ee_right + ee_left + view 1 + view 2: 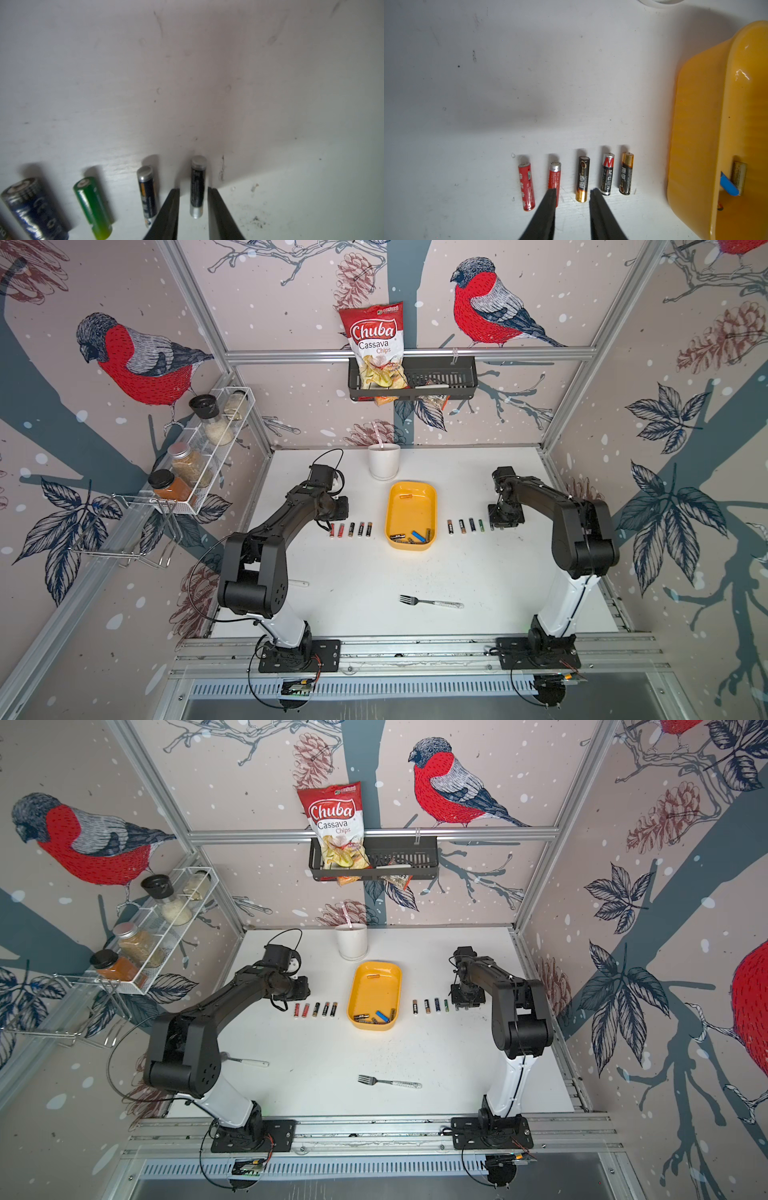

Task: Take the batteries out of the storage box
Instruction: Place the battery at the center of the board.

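Note:
The yellow storage box (411, 506) sits mid-table in both top views, with several batteries (409, 536) heaped at its near end and a small one (406, 496) at its far end. Five batteries (351, 529) lie in a row left of the box, and another row (465, 526) lies to its right. My left gripper (573, 191) hovers open over the left row, with a red battery (554, 180) and a black-gold one (582, 178) by its tips. My right gripper (193, 189) is open, its fingers either side of a black battery (197, 187) that lies on the table with gaps both sides.
A white cup (384, 461) stands behind the box. A fork (430, 602) lies near the front, and a white-handled utensil (249, 1062) lies by the left arm. A spice rack (199, 456) hangs on the left wall and a black basket (449, 377) with a chips bag on the back wall.

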`<state>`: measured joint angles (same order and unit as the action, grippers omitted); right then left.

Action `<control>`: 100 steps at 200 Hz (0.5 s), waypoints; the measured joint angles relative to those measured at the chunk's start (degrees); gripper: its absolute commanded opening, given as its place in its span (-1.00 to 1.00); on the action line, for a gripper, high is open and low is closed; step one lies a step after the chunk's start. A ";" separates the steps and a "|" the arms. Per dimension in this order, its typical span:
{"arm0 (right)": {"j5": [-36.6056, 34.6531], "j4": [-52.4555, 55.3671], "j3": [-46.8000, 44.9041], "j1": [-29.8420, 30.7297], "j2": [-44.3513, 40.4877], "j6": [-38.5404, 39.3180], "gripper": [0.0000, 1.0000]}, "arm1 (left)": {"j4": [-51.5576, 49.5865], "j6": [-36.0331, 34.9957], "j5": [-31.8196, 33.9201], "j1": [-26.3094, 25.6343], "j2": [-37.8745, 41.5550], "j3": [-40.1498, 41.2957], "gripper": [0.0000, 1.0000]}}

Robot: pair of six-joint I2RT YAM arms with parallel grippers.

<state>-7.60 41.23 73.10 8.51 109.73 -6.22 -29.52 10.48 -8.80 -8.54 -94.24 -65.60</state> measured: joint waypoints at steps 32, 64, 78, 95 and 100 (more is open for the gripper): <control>-0.07 0.02 0.07 0.00 -0.72 0.00 -0.30 | -0.98 0.02 0.31 -0.22 0.04 -0.94 -0.35; -0.28 0.00 0.11 0.00 -1.75 0.00 -0.29 | -1.55 0.00 0.63 -1.09 0.37 -2.62 -0.34; -0.48 0.02 0.28 0.09 -2.23 0.00 -0.29 | -1.81 -0.02 1.38 -1.73 0.50 -3.65 -0.34; -0.85 0.00 0.46 0.35 -2.97 0.00 -0.29 | -2.78 -0.39 1.68 -2.73 0.55 -5.27 -0.34; -0.90 0.02 0.52 0.48 -3.21 0.00 -0.28 | -3.10 -0.42 1.95 -3.06 0.55 -5.81 -0.34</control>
<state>-8.49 41.25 73.63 8.99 106.52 -6.22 -32.62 10.07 -6.85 -11.60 -93.69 -71.42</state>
